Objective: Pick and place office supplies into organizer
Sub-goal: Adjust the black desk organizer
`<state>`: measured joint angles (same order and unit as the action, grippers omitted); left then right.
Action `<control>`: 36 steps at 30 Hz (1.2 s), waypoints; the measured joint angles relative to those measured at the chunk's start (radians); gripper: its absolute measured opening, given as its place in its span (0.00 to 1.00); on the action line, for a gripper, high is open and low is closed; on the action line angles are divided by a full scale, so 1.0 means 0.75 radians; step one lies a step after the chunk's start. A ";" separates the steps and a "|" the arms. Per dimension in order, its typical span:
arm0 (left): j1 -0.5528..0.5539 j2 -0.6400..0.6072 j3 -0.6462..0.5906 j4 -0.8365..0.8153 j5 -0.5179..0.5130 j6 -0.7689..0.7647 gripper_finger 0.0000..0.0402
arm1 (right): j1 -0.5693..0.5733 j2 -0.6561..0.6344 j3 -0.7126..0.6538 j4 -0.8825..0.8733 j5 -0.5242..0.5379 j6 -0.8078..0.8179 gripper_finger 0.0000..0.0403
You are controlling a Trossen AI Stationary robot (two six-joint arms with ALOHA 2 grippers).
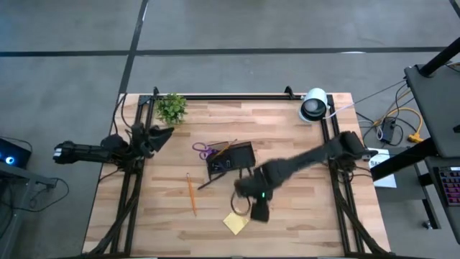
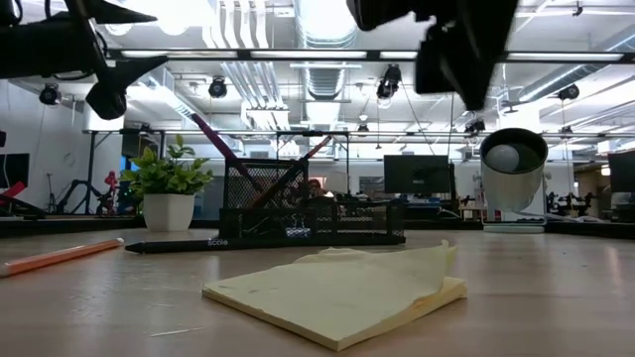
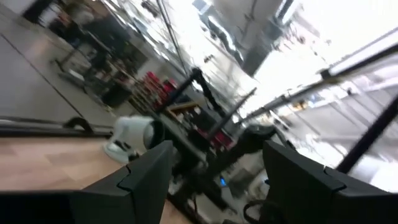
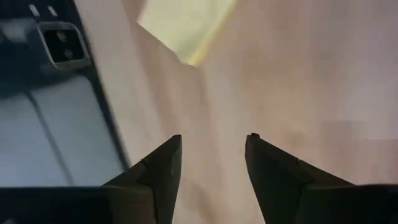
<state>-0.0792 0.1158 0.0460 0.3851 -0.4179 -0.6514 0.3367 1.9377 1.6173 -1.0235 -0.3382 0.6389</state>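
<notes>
The black mesh organizer (image 1: pixel 231 158) stands mid-table, with a few long supplies leaning in its upright compartment (image 2: pixel 260 183). Purple-handled scissors (image 1: pixel 203 150) lie at its left end. An orange pencil (image 1: pixel 192 194) and a dark pen (image 1: pixel 207 183) lie flat on the wood nearer the front. The yellow sticky-note pad (image 1: pixel 236 221) lies flat near the front edge, its top sheets curling up (image 2: pixel 397 260). My right gripper (image 4: pixel 211 146) hovers open just right of the pad, pointing steeply down, nothing between its fingers. My left gripper (image 3: pixel 217 180) waits open at the table's left edge, raised.
A small green plant (image 1: pixel 171 108) stands at the far left corner and a round white-and-black device (image 1: pixel 314 105) at the far right. The table's front edge (image 4: pixel 115 124) runs close by my right gripper, with floor beyond it. Bare wood lies right of the pad.
</notes>
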 joint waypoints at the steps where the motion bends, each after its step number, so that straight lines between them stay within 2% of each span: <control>1: 0.000 0.002 -0.005 -0.006 0.032 0.000 0.59 | 0.029 0.000 -0.045 0.104 0.005 0.116 0.41; 3: 0.000 0.012 -0.007 -0.020 0.105 0.003 0.59 | 0.083 0.000 -0.125 0.319 0.082 0.388 0.41; 6: 0.000 0.028 -0.008 -0.090 0.267 0.003 0.59 | 0.148 0.001 -0.225 0.637 0.333 0.778 0.41; 9: -0.001 0.054 -0.010 -0.184 0.421 -0.001 0.59 | 0.192 0.026 -0.263 0.846 0.562 0.939 0.41; 11: -0.001 0.069 -0.010 -0.229 0.520 -0.001 0.59 | 0.211 0.058 -0.248 0.870 0.629 0.818 0.41; 13: -0.001 0.084 -0.010 -0.254 0.630 -0.002 0.59 | 0.218 0.101 -0.195 0.867 0.629 0.580 0.41; 17: -0.001 0.122 -0.010 -0.259 0.933 -0.079 0.59 | 0.221 0.186 -0.047 0.727 0.625 0.079 0.41; 20: -0.014 0.152 -0.002 -0.265 1.060 -0.130 0.58 | 0.205 0.256 0.074 0.582 0.626 -0.188 0.41; 24: -0.054 0.212 0.050 -0.382 1.058 0.057 0.52 | 0.182 0.327 0.229 0.347 0.637 -0.361 0.41; 27: -0.064 0.280 0.098 -0.454 1.001 0.169 0.46 | 0.173 0.342 0.280 0.177 0.742 -0.381 0.41; 30: -0.064 0.371 0.146 -0.496 0.998 0.225 0.43 | 0.149 0.340 0.277 0.192 0.831 -0.472 0.41; 32: -0.065 0.430 0.151 -0.503 0.993 0.225 0.42 | 0.104 0.337 0.264 0.244 0.793 -0.573 0.41; 36: -0.064 0.512 0.150 -0.506 0.964 0.213 0.41 | -0.031 0.347 0.236 0.382 0.626 -0.751 0.41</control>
<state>-0.1272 0.4996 0.1585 0.0055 0.3050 -0.4917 0.3136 2.1982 1.7940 -0.7369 0.1311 0.0758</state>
